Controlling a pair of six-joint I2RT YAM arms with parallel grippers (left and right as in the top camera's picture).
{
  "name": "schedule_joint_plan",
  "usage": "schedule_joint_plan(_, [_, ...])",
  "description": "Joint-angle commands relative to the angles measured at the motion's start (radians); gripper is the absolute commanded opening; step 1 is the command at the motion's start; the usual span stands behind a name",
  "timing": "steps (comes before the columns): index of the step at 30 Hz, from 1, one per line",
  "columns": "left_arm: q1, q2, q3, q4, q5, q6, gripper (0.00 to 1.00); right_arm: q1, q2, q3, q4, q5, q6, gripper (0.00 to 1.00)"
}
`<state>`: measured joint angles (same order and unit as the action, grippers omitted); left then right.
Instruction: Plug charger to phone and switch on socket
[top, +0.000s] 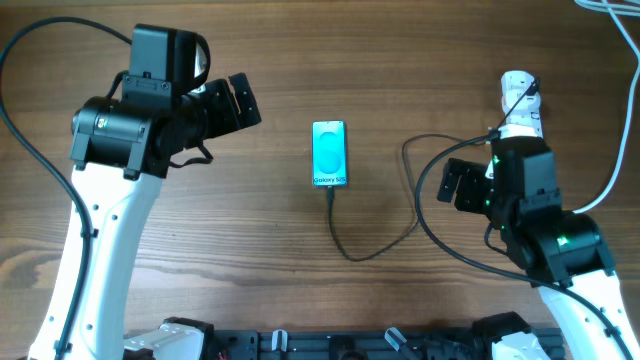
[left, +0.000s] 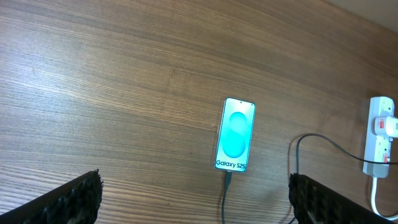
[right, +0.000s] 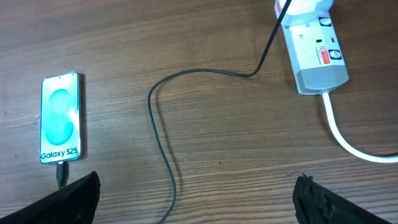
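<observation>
The phone (top: 329, 153) lies flat mid-table with its teal screen up; it also shows in the left wrist view (left: 236, 134) and the right wrist view (right: 60, 117). The black charger cable (top: 350, 250) has its plug tip in the phone's bottom edge (right: 60, 173) and loops right to the white socket (top: 520, 105), seen closer in the right wrist view (right: 313, 46). My left gripper (top: 235, 102) is open and empty, raised left of the phone. My right gripper (top: 458, 185) is open and empty, raised between the phone and the socket.
A thick white cord (right: 351, 140) runs from the socket's end toward the right table edge. The black cable (right: 163, 149) curves across the wood under my right gripper. Both arms' own black cables hang at the sides.
</observation>
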<state>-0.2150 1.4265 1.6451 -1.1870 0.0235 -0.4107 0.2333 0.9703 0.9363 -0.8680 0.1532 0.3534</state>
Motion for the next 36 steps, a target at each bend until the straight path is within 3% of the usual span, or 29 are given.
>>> schedule_joint_plan(1, [0.002,-0.005,0.005,0.0,-0.01,-0.016,1.0,-0.023,-0.015,-0.01,0.038,-0.024,-0.031,1.0])
schedule_joint_plan(5, [0.002,-0.005,0.005,0.0,-0.01,-0.016,1.0,-0.106,-0.114,-0.051,0.127,-0.188,-0.2,1.0])
schedule_joint_plan(10, [0.002,-0.005,0.005,0.0,-0.01,-0.016,1.0,-0.214,-0.323,-0.204,0.282,-0.341,-0.23,1.0])
schedule_joint_plan(21, [0.002,-0.005,0.005,0.0,-0.01,-0.016,1.0,-0.253,-0.727,-0.591,0.584,-0.369,-0.234,1.0])
schedule_joint_plan(28, [0.002,-0.005,0.005,0.0,-0.01,-0.016,1.0,-0.252,-0.833,-0.67,0.653,-0.373,-0.347,1.0])
schedule_joint_plan(36, [0.002,-0.005,0.005,0.0,-0.01,-0.016,1.0,-0.237,-0.933,-0.773,0.798,-0.373,-0.34,1.0])
